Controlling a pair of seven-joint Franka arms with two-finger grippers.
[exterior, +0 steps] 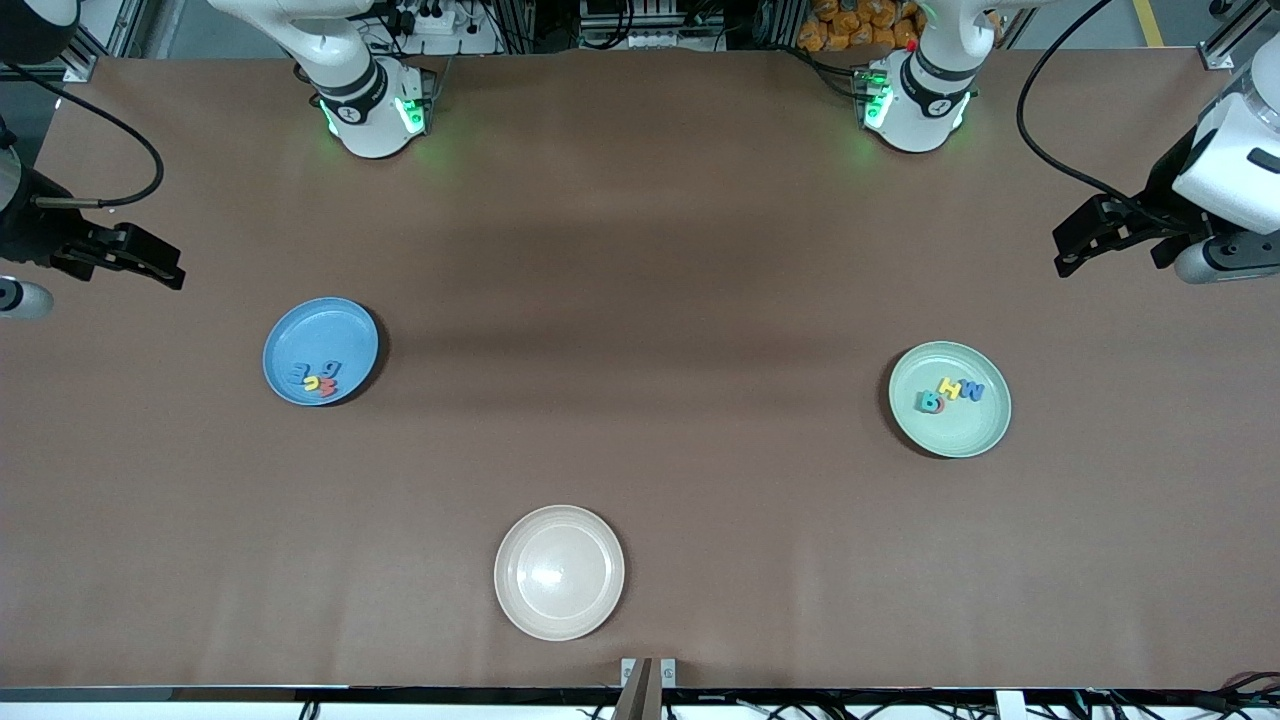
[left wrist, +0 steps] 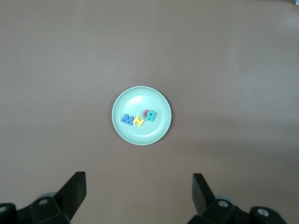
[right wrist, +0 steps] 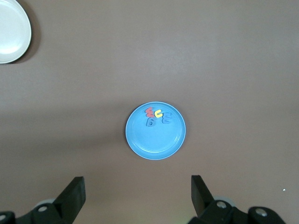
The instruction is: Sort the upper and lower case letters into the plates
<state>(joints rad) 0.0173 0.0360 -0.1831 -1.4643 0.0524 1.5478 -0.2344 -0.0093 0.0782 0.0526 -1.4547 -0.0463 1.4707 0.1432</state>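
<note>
The mid-blue plate lies toward the right arm's end of the table, with several small foam letters in blue, yellow and red on it. The mint green plate lies toward the left arm's end and holds several letters in blue, yellow, teal and red. My left gripper is open and empty, high over bare table at its own end. My right gripper is open and empty, high over its end. The left wrist view shows the mint plate and its letters. The right wrist view shows the blue plate and its letters.
A cream-beige plate with nothing on it lies near the table's front edge, midway between the two ends; it also shows in the right wrist view. The brown table lies bare between the plates. The arm bases stand at the back.
</note>
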